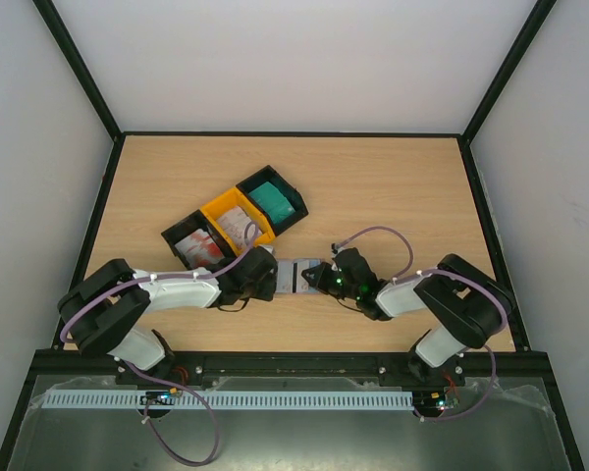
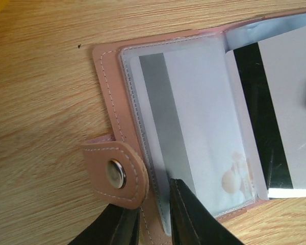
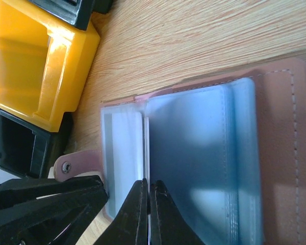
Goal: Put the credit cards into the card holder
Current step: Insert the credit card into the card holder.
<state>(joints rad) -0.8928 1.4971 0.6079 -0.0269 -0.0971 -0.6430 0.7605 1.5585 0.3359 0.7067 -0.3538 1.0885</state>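
**Feeding a card into the open holder**

The small pinkish-brown leather card holder (image 2: 108,87) is lying open on the wooden table (image 2: 35,92), between the two arms. The left gripper (image 2: 153,204), jaws narrow, is pinching its cover edge beside the snap tab (image 2: 115,176). The right gripper (image 3: 149,182), jaws almost together, is holding what looks like a thin white credit card (image 2: 288,102) with a black stripe, on edge near the fold. A grey-striped card (image 2: 194,132) is sitting in a clear sleeve. The held card is probably needing a straight push into a sleeve mouth, with the left steadying the holder.
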